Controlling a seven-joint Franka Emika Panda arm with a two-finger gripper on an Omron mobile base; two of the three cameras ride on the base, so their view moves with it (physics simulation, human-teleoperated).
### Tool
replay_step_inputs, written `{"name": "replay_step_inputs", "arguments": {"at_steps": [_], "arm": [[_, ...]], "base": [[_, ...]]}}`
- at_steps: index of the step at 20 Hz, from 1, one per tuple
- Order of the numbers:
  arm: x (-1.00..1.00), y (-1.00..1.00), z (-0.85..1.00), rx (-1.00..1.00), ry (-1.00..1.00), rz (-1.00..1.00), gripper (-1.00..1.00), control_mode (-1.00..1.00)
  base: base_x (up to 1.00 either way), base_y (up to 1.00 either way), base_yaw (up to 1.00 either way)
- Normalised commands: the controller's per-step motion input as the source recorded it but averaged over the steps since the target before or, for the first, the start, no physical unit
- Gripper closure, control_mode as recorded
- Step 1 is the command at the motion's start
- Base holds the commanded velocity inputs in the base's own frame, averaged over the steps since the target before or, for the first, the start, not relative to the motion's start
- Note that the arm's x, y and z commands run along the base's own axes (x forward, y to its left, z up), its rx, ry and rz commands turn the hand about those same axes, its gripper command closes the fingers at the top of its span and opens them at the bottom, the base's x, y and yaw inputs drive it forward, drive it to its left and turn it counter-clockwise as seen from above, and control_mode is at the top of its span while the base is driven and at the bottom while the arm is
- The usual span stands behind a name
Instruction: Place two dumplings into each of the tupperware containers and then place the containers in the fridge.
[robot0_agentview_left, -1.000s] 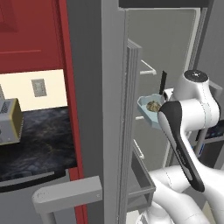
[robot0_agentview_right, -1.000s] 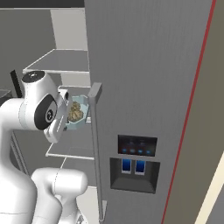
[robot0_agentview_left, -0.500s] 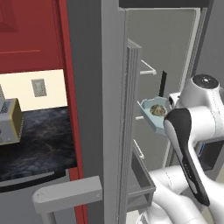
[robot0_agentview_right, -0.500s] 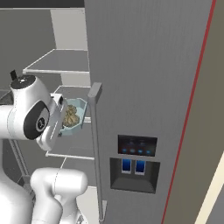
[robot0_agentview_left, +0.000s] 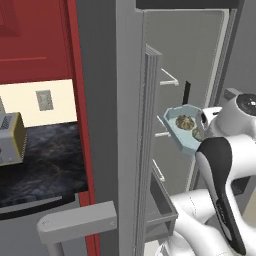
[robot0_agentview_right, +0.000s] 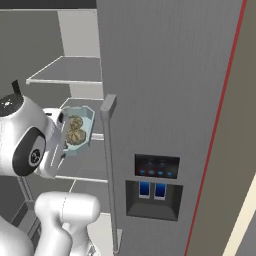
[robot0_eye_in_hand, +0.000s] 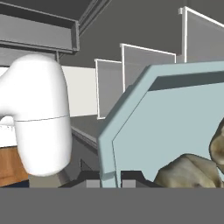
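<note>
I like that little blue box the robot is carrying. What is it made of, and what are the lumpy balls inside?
The blue container looks like smooth, pale, opaque plastic with a raised rim. The dumplings look like soft dough: bumpy, matte, tan-brown.

A pale blue container with two dumplings in it is held tilted in front of the open fridge, beside the grey door, with a red cabinet at left.
</note>
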Motion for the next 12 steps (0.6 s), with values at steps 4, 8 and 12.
{"name": "replay_step_inputs", "arguments": {"at_steps": [4,8,12], "arm": [[-0.12,0.05,0.28,0.01,-0.03,0.01,1.00,-1.00],[-0.29,0.06,0.34,0.00,-0.10,0.01,1.00,-1.00],[-0.05,0.09,0.31,0.01,-0.19,0.01,1.00,-1.00]], "base": [[0.00,0.00,0.00],[0.00,0.00,0.00],[0.00,0.00,0.00]]}}
